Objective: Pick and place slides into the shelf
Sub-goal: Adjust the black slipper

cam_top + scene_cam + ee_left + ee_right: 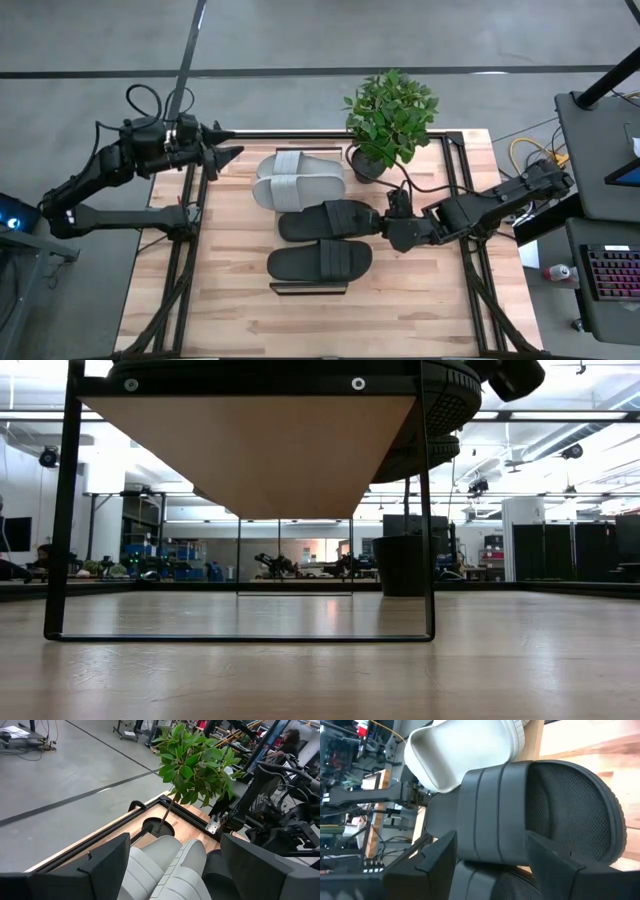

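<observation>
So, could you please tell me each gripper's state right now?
Left gripper: open, holding nothing.
Right gripper: open, at the black slide.

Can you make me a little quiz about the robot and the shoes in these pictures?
1. True or false: all four slides lie on top of the shelf.
2. Which claw is next to a dark slide? A) left claw B) right claw
3. Fill in: the pale grey slides lie right beside a potted ____.

Key:
1. True.
2. B, with its fingers open above the slide's end.
3. plant.
</observation>
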You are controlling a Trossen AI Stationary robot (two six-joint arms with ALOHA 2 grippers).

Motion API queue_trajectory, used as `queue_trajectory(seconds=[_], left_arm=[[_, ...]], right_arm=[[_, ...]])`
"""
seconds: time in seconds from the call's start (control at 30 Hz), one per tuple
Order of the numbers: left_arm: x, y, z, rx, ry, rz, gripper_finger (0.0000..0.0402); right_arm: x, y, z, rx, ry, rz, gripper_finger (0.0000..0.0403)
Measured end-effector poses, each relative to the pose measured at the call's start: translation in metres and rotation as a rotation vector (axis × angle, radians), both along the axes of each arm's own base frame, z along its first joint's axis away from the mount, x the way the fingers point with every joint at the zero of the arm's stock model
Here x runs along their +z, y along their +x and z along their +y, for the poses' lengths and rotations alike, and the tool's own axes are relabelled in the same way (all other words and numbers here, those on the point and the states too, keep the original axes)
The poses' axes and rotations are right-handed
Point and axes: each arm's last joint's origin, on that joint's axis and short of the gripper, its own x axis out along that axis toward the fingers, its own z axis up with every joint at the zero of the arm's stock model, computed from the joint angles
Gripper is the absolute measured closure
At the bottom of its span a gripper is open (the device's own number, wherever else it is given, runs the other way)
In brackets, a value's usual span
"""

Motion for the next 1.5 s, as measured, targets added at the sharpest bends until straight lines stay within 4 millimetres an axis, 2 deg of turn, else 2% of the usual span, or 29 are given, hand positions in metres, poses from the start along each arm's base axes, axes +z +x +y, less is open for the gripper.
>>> queue_trajectory(seconds=[0.47,1.0,1.5], left_arm=[[0.005,-0.020,-0.007,0.000,0.022,-0.062,0.0107],[0.005,-0.021,-0.008,0.000,0.023,-0.066,0.0107],[0.006,-0.024,-0.008,0.001,0.026,-0.074,0.0107]], right_arm=[[-0.017,0.012,0.005,-0.001,-0.018,0.054,0.0184],[-0.025,0.012,0.005,0.013,-0.038,0.080,0.0183],[-0.040,0.019,0.007,0.016,0.001,-0.047,0.0183]])
